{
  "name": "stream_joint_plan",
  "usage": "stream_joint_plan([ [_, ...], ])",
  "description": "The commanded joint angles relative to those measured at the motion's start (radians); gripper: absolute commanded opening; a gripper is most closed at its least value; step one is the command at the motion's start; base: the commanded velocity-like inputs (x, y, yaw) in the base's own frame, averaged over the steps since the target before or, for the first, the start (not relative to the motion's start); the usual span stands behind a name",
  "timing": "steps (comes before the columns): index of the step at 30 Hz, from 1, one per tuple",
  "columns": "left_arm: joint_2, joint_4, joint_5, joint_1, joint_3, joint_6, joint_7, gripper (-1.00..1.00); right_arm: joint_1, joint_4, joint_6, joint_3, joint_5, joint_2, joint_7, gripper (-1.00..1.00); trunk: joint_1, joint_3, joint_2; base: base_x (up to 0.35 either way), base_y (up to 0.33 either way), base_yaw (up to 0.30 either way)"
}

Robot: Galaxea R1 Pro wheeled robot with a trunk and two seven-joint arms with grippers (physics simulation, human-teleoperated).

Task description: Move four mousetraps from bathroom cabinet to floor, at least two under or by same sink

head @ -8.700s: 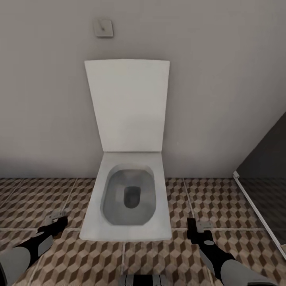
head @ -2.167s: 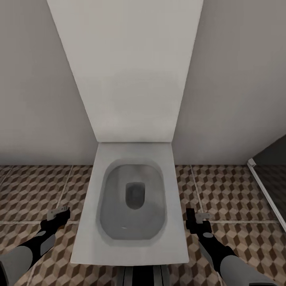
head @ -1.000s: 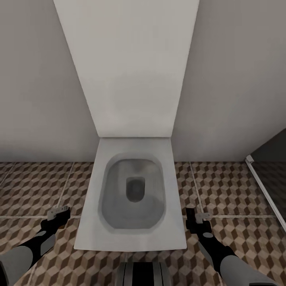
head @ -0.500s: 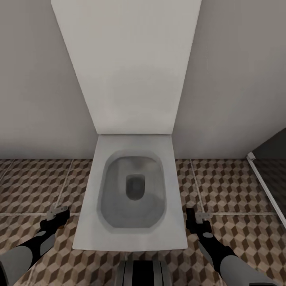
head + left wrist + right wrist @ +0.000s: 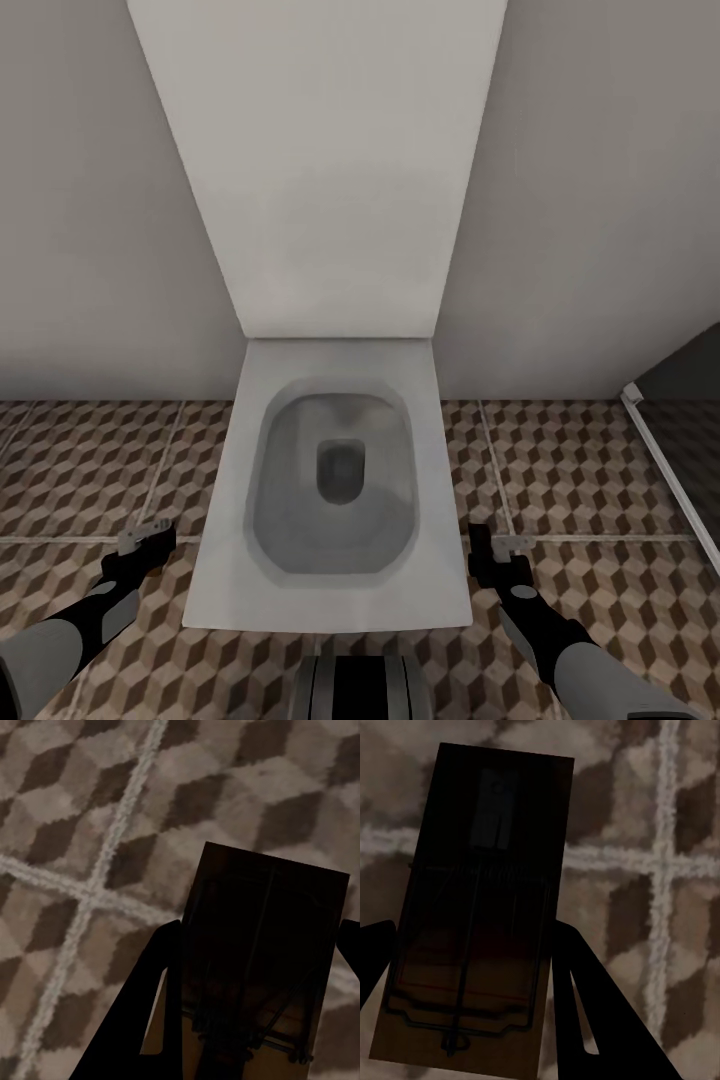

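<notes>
**Toilet faced, one mousetrap held in each claw**

A plain grey wall [image 5: 90, 200] is seen across the head view, with a dark glass panel [image 5: 690, 400] and its pale frame at the far right. The bathroom floor [image 5: 580, 460] — cube-pattern tiles in brown, beige and white with pale grout — is spread below it and is also seen behind both claws in the wrist views [image 5: 90, 810] [image 5: 660, 855].

A white toilet [image 5: 330, 590] is centred, its lid [image 5: 320, 160] raised upright against the wall and the grey bowl open. The robot's striped base [image 5: 355, 690] is just visible under the toilet's front edge.

Both arms are held low over the tiles, one on each side of the toilet. The left claw [image 5: 145, 540] is closed on a mousetrap [image 5: 262, 960], gripped across its sides — wire seen near the fingers, board in deep shadow. The right claw [image 5: 492, 550] is closed on the second mousetrap [image 5: 480, 915], wire bar and a faint red line seen on its board. Both traps are held above the floor, not touching it.
</notes>
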Motion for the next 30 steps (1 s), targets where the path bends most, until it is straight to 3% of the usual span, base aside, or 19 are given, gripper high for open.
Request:
stream_joint_plan([
  [1,0.001,-0.003,0.002,0.000,-0.008,-0.002,0.009,-1.00,0.000,0.001,-0.002,0.002,0.007,0.000,-0.004,-1.00,0.000,-0.001,0.000,0.000,0.000,0.000],
  [6,0.001,-0.002,0.002,0.000,-0.007,-0.014,0.009,-1.00,0.000,0.001,-0.007,0.002,0.007,0.000,-0.004,-1.00,0.000,-0.001,0.000,0.000,0.000,0.000],
  [11,0.001,0.000,0.002,0.000,-0.007,-0.045,0.010,-1.00,0.000,0.002,-0.046,0.002,0.006,0.000,-0.008,-1.00,0.002,-0.020,-0.001,0.000,0.000,0.000],
  [30,0.001,0.000,0.003,0.000,-0.007,-0.051,0.009,-1.00,0.000,0.006,-0.094,0.002,0.005,-0.006,-0.011,-1.00,0.002,-0.020,-0.001,0.000,0.000,0.000],
])
